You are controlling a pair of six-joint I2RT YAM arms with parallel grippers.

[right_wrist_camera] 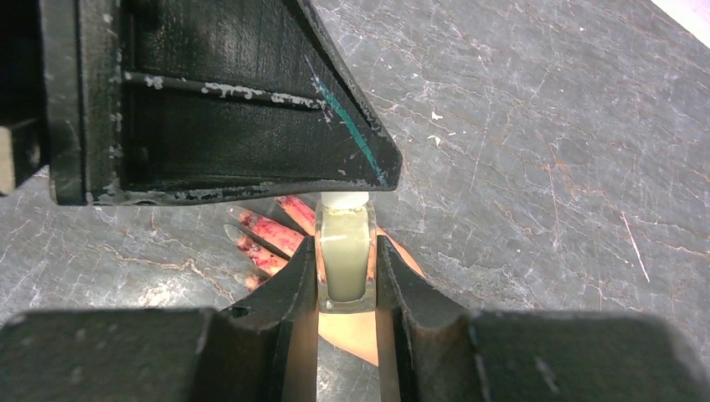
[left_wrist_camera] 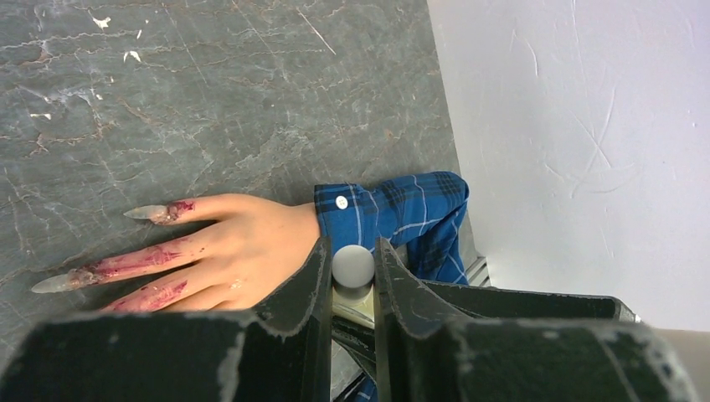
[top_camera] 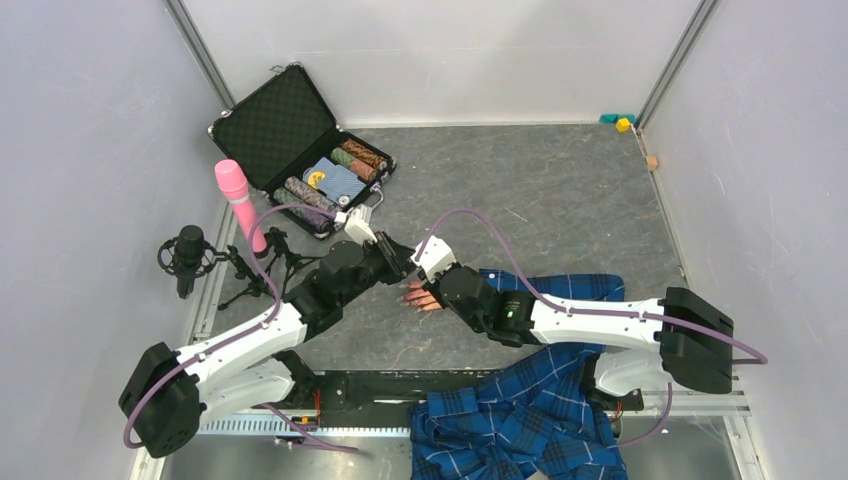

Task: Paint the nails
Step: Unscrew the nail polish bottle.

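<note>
The flesh-coloured mannequin hand (top_camera: pixel 424 298) lies palm down on the grey table, its blue plaid sleeve (top_camera: pixel 560 285) running right. Its long nails (left_wrist_camera: pixel 146 212) are pale, with red smears on the fingers (right_wrist_camera: pixel 272 230). My right gripper (right_wrist_camera: pixel 345 243) is shut on the small clear bottle (right_wrist_camera: pixel 345 255), held just above the hand (right_wrist_camera: pixel 368 331). My left gripper (left_wrist_camera: pixel 350 251) is shut on the bottle's white cap (left_wrist_camera: pixel 352 266), beside the hand (left_wrist_camera: pixel 243 243) and cuff (left_wrist_camera: pixel 393 209). Both grippers (top_camera: pixel 395 255) (top_camera: pixel 432 268) meet over the hand. Any brush is hidden.
An open black case (top_camera: pixel 290 140) with poker chips stands at the back left. A pink microphone (top_camera: pixel 240 205) and a black microphone on a stand (top_camera: pixel 188 255) are at the left. Plaid cloth (top_camera: pixel 520 420) hangs over the near edge. Small blocks (top_camera: pixel 622 122) sit in the far right corner.
</note>
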